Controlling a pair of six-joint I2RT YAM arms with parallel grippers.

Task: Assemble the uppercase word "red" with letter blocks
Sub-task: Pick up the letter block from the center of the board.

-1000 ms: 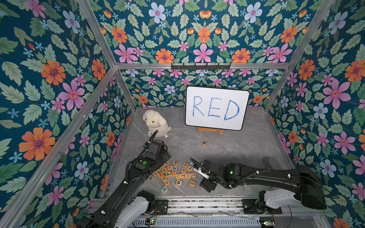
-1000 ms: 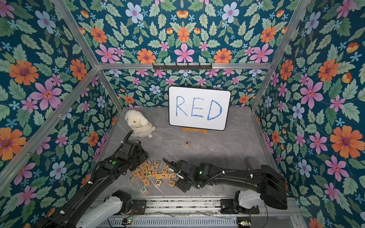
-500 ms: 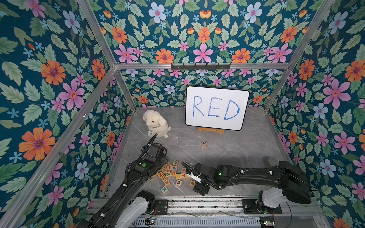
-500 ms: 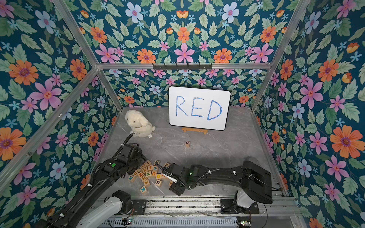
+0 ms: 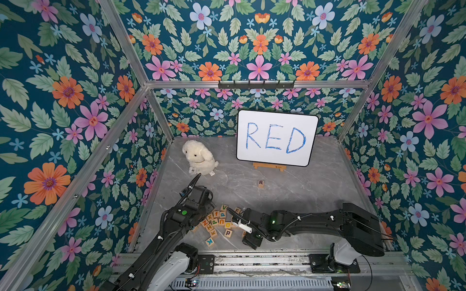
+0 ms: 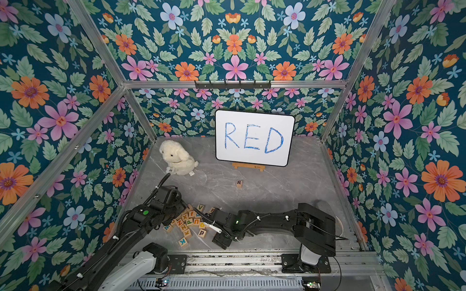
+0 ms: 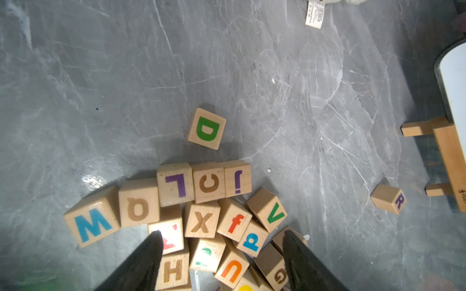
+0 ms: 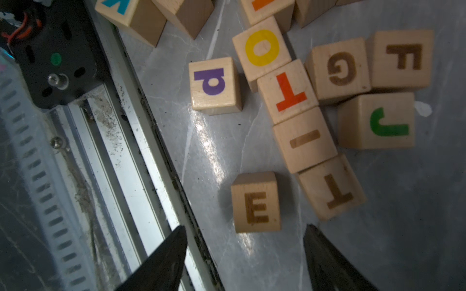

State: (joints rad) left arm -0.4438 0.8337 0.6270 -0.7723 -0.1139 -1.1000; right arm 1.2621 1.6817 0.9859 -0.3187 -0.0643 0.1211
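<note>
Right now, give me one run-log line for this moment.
R block: set apart | left pincer: open above pile | right pincer: open, facing E block

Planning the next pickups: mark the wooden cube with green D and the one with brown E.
wooden green D cube [image 7: 207, 128]: left wrist view, lettered face.
wooden brown E cube [image 8: 256, 205]: right wrist view, lettered face.

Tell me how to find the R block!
Look for the big white board with RED written in blue at the back of the grey table. Right in front of its wooden stand sits one little wooden block showing a dark purple R. It sits all alone, while the other letter blocks huddle in a pile nearer the front.
</note>
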